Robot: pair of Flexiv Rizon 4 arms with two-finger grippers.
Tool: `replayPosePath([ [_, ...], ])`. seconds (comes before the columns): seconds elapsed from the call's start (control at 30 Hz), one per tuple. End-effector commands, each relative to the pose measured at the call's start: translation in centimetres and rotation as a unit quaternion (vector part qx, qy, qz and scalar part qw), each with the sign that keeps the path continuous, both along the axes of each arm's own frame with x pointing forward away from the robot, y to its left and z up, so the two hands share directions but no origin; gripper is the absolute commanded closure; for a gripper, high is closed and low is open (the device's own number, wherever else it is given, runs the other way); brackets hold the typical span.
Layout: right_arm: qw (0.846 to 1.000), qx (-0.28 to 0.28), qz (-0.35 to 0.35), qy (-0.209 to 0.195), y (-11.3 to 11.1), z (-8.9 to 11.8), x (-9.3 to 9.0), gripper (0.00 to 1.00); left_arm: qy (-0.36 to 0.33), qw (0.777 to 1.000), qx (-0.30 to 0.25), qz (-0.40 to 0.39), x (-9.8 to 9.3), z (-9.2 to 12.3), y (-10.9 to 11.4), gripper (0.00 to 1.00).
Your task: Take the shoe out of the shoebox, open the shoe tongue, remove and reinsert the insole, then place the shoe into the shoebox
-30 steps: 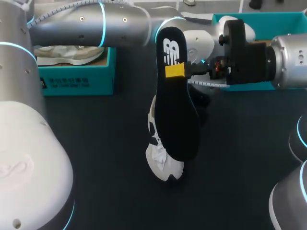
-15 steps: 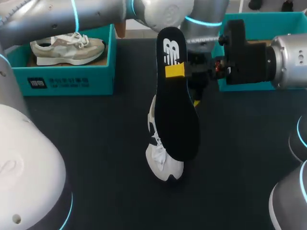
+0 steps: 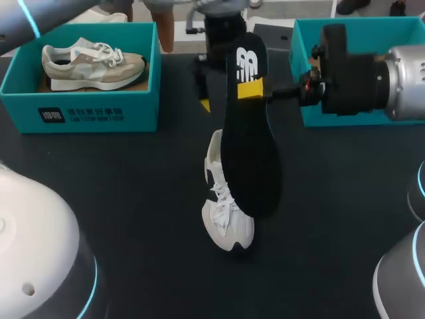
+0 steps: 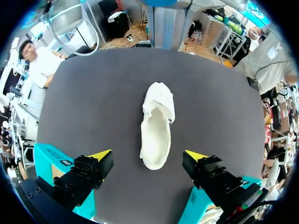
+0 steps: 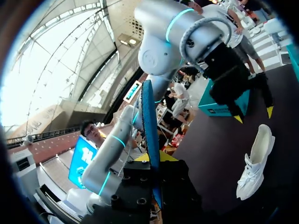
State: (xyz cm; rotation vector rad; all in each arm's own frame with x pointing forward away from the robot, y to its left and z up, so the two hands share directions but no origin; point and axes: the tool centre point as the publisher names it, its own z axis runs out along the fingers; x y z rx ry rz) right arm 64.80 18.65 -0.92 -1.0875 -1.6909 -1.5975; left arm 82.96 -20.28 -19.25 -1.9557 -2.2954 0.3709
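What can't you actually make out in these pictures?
- Head view: much of the heel half of the white shoe, covered by the insole held above it.
- Head view: the inside of the right shoebox, blocked by the right arm and cut off by the picture's edge.
- Right wrist view: the insole's flat faces, because it is seen edge-on.

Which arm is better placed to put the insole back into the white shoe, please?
Right: the right gripper is already shut on the insole, held high above the shoe. The left gripper hangs open and empty over the shoe.
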Motion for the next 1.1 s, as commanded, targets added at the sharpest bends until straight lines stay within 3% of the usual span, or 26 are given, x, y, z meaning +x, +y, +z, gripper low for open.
replayPosePath([
  [0.03,0.999,-0.011,-0.030,0.018,-2.3,0.1,-0.4,1.00,-0.032,0.979,-0.197,0.040,-0.8,1.4,5.0,0.00],
  [0.2,0.997,0.003,-0.061,0.056,-4.0,0.0,1.4,1.00,-0.036,0.968,-0.247,0.023,-1.2,3.0,6.0,0.00],
  [0.4,0.992,0.025,-0.076,0.099,-6.1,-0.4,4.9,1.00,-0.053,0.950,-0.306,0.036,-2.0,4.6,7.3,0.00],
  [0.73,0.968,0.064,-0.112,0.213,-9.3,-3.6,10.4,1.00,-0.080,0.916,-0.390,0.041,-3.1,7.4,10.0,0.00],
  [0.8,0.964,0.063,-0.119,0.229,-9.5,-4.0,11.0,1.00,-0.078,0.919,-0.385,0.043,-3.3,7.8,9.9,0.00],
  [0.87,0.964,0.063,-0.119,0.229,-9.5,-4.0,11.0,1.00,-0.078,0.936,-0.344,0.009,-3.4,7.9,9.4,0.00],
  [1.1,0.964,0.063,-0.119,0.229,-9.5,-4.0,11.0,1.00,-0.078,0.936,-0.344,0.009,-3.4,7.9,9.4,0.00],
])
